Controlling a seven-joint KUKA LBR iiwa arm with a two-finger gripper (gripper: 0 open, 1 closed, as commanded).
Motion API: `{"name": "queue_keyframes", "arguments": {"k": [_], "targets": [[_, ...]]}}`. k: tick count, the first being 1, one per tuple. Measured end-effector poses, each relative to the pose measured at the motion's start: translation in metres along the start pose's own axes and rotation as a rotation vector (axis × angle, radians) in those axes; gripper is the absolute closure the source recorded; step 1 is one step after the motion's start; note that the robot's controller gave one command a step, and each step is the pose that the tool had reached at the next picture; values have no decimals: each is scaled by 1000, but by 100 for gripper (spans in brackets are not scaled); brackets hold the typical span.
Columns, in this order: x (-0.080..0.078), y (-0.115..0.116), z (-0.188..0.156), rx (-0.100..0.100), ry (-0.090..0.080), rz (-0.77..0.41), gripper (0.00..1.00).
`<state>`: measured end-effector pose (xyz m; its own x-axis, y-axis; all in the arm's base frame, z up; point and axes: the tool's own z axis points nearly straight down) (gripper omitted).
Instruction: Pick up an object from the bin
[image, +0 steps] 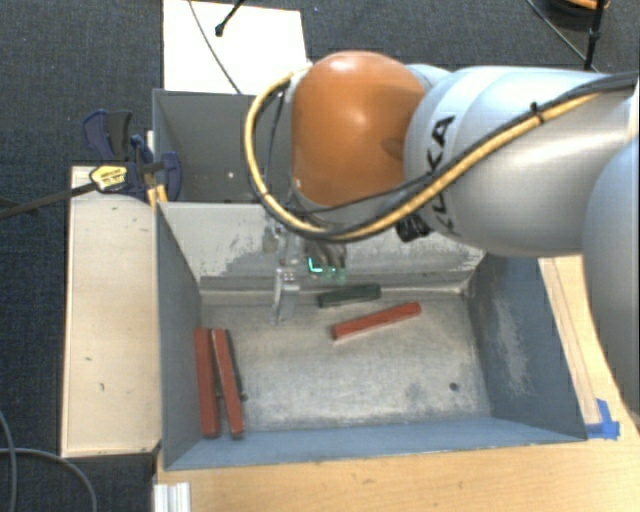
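Gripper (296, 290) hangs low by the back wall of the bin (520, 330), upper centre of frame, under the orange wrist cover (350, 125); can't tell if it's released or clenched. Dark green stick (348, 295) lies flat just right of it, w/ a red stick (376, 322) below-right. Two more red sticks (219, 382) lie side by side, lower left.

A single camera is mounted above the bin (380, 385), angled slightly from one side and facing down. The arm (530, 170) reaches in from the right, close beneath the lens.
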<state>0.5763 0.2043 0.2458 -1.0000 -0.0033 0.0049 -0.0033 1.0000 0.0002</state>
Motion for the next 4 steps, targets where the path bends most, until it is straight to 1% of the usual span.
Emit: {"name": "queue_keyframes", "arguments": {"k": [1,2,3,4], "targets": [[12,37,178,0,3,79,0],[74,40,164,-10,-70,-384,0],[84,36,141,3,-33,-922,0],[51,16,176,3,-7,-1366,0]]}}
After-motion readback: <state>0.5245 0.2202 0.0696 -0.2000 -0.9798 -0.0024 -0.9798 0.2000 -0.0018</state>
